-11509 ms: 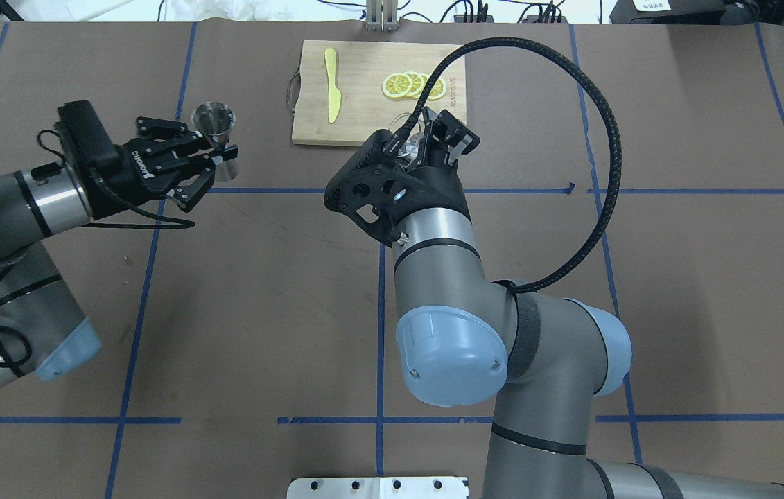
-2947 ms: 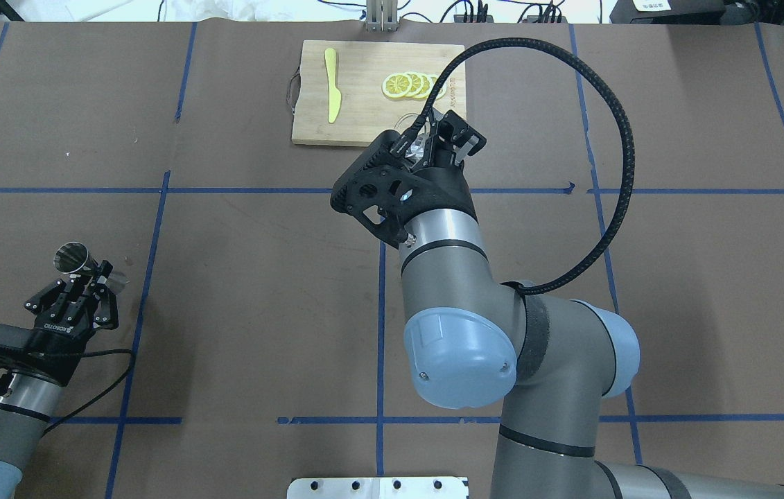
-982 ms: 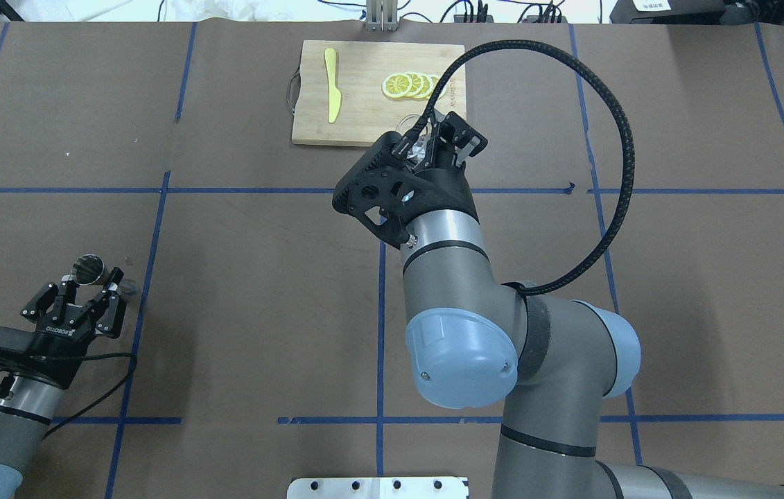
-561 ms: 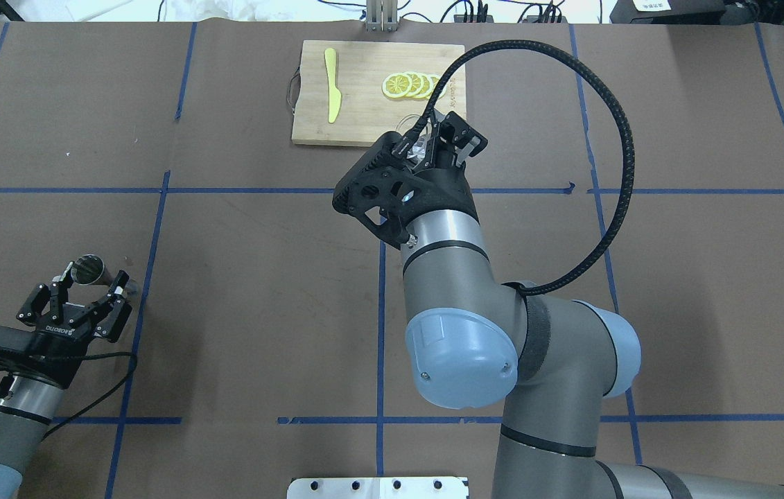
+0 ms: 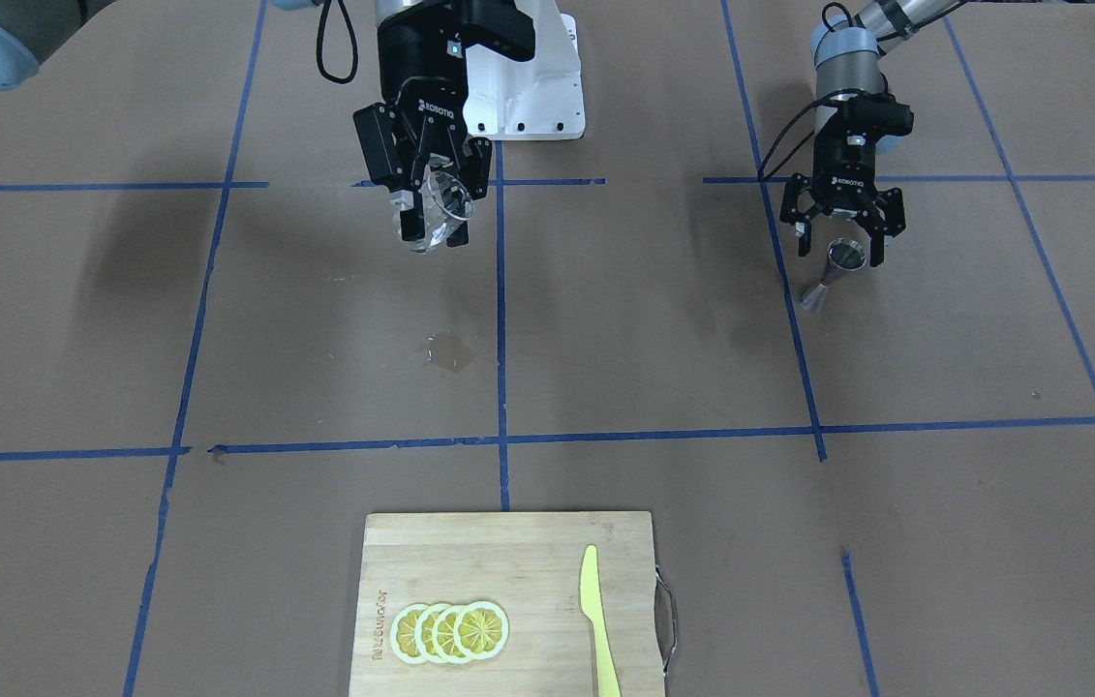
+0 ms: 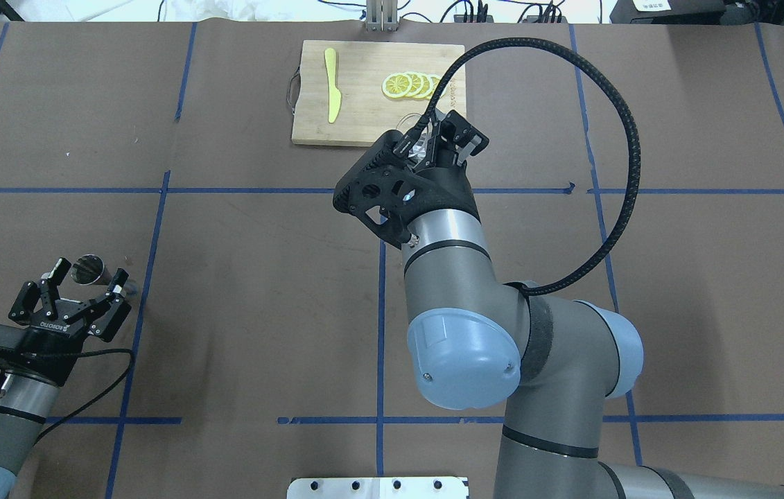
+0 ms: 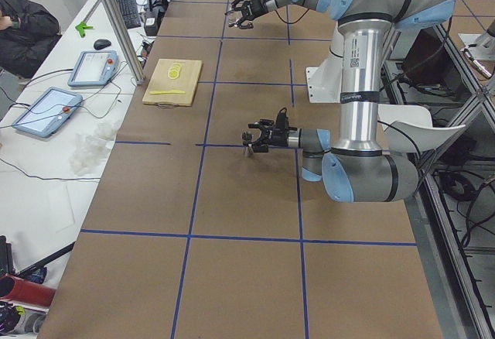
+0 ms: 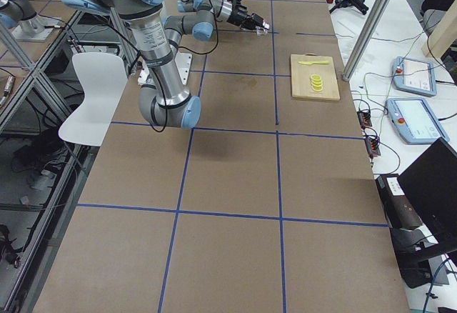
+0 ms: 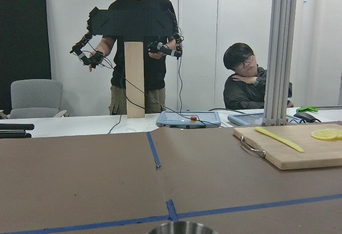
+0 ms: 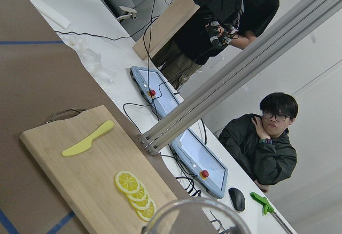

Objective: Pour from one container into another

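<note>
My left claw (image 5: 837, 254) is spread open, with the jigger (image 5: 831, 273) on the table (image 5: 653, 339) between its fingertips, well away from the board (image 5: 528, 561) to my left. My right claw (image 5: 431, 232) grips the tilted glass (image 5: 439, 208) aloft, on my side of the board

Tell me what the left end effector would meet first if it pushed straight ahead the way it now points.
The jigger: it stands on the table directly ahead of the open left end effector, centred in its line. Whether the fingertips already flank it is hard to judge.
</note>
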`<state>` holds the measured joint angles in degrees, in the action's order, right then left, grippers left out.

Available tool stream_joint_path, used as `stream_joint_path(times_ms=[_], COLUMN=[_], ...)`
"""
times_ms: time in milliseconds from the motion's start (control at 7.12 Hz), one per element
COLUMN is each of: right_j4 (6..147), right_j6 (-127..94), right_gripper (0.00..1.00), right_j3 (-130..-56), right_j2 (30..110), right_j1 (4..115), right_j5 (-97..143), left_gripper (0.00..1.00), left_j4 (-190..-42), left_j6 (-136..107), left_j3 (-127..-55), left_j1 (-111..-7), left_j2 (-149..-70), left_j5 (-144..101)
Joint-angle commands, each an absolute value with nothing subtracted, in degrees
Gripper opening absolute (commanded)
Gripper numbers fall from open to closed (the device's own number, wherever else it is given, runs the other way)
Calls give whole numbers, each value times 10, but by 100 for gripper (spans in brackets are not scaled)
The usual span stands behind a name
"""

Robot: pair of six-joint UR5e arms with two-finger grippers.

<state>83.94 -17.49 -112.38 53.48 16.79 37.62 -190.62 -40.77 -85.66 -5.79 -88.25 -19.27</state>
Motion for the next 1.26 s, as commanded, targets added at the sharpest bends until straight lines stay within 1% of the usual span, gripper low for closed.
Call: stream_joint_path(times_ms=[0,421,842,1123], right_j4=[839,839,839,839], right_j6=[-175,-175,-174,-174], right_gripper=[0,0,0,0], right_j3=[-1125,-1125,-1125,-1125], right_j2=[535,535,537,537], right_j1=[168,168,168,168], right_j5=[376,376,376,376], left_gripper=[99,99,99,99], left_j4=[-1933,-2029,-2098,-2102], left_j6=[-369,-274,-209,-204], left_j3=[-876,-877,-908,-907], left_j1=[-61,-70,-94,-190], left_j2=[-881,-866,-825,-773], left_j5=[-193,-204,-325,-482])
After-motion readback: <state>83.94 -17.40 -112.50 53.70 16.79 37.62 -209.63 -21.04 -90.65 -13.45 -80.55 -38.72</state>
